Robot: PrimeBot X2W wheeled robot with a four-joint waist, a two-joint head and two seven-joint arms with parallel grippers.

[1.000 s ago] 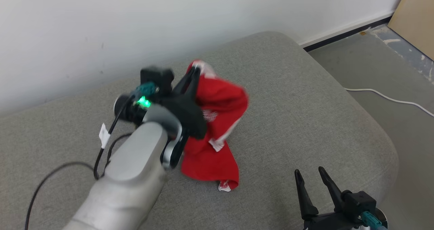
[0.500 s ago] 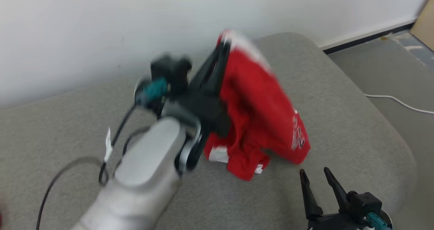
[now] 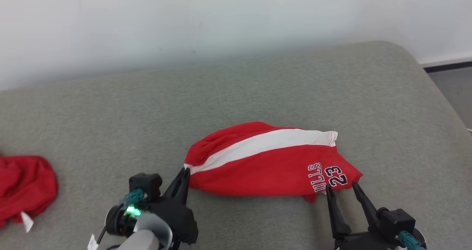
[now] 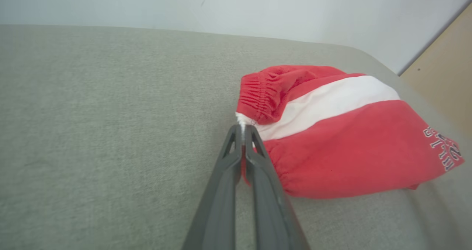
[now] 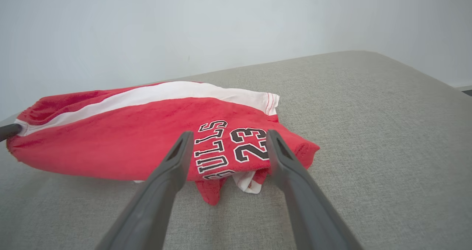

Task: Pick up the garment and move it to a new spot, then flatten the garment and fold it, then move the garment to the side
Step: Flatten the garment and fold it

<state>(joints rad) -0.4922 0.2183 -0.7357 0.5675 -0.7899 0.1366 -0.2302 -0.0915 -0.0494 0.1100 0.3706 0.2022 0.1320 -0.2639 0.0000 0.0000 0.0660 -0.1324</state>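
The garment (image 3: 273,165) is red with a white stripe and "BULLS 23" lettering. It lies spread sideways on the grey cushion (image 3: 258,87). My left gripper (image 3: 184,173) is shut on the garment's left edge, at the gathered hem where the white stripe ends. In the left wrist view the left gripper (image 4: 242,127) pinches that edge, with the garment (image 4: 332,143) stretching away to the right. My right gripper (image 3: 340,186) stands open just before the garment's lettered right end. In the right wrist view its open jaws (image 5: 229,133) frame the lettering on the garment (image 5: 129,132), apart from the cloth.
A second red cloth (image 3: 22,187) lies bunched at the cushion's left edge. A pale wall (image 3: 221,21) runs behind the cushion. Floor (image 3: 457,91) shows past its right edge, and a wooden board (image 4: 442,58) leans there.
The camera has swung. My left gripper has come down and back with the garment, which hung bunched in the air and now lies stretched out on the cushion. The right gripper stays open.
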